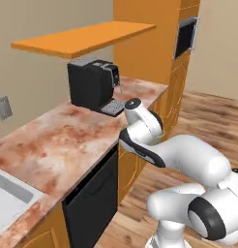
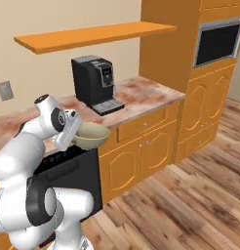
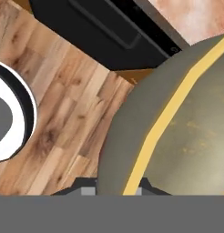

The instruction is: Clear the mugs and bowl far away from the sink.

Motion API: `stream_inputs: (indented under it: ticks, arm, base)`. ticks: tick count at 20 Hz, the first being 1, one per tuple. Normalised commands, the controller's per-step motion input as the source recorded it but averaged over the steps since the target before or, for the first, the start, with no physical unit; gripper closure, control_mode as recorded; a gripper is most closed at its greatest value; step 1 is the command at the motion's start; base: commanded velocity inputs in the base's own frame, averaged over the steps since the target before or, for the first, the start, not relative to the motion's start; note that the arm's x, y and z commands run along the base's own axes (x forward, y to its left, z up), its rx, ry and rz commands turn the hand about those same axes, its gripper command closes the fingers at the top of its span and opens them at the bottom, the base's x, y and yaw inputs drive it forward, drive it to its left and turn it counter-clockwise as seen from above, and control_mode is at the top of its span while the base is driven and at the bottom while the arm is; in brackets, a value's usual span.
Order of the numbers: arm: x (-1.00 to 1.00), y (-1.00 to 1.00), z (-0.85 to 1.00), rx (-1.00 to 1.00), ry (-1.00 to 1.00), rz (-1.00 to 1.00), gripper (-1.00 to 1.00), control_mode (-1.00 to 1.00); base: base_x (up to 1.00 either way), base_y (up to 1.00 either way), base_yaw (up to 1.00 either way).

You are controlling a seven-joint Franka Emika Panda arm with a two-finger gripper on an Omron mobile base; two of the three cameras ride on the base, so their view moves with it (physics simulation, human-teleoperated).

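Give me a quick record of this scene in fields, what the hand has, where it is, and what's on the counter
hand: shut on the rim of the bowl
bowl: olive-tan, paler inside, roughly upright, lifted clear of the counter
bowl position: out past the counter's front edge, over the wood floor by the dishwasher
counter: reddish marble, carries a black coffee machine
sink: corner visible at lower left of the left base view
above counter: orange shelf

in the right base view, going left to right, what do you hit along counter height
wall outlet → gripper → bowl, held at its rim → coffee machine → bare end of the marble counter → tall orange cabinet with the built-in oven
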Motion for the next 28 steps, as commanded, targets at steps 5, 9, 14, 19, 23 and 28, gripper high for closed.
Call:
stream_inputs:
  ticks: [5, 9, 14, 19, 23, 28]
  arm:
    - [0.00, 0.00, 0.00, 0.00, 0.00, 0.00, 1.00, 1.00]
    - [0.00, 0.00, 0.00, 0.00, 0.00, 0.00, 1.00, 1.00]
    - [0.00, 0.00, 0.00, 0.00, 0.00, 0.00, 1.00, 1.00]
    - [0.00, 0.00, 0.00, 0.00, 0.00, 0.00, 1.00, 1.00]
    - [0.00, 0.00, 0.00, 0.00, 0.00, 0.00, 1.00, 1.00]
    - [0.00, 0.00, 0.00, 0.00, 0.00, 0.00, 1.00, 1.00]
  base:
    - [0.00, -0.39, -0.91]
    - [0.00, -0.44, -0.90]
    - [-0.12, -0.46, -0.82]
    - [-0.41, -0.66, -0.66]
    - [-0.35, -0.78, -0.64]
    - [-0.30, -0.96, -0.59]
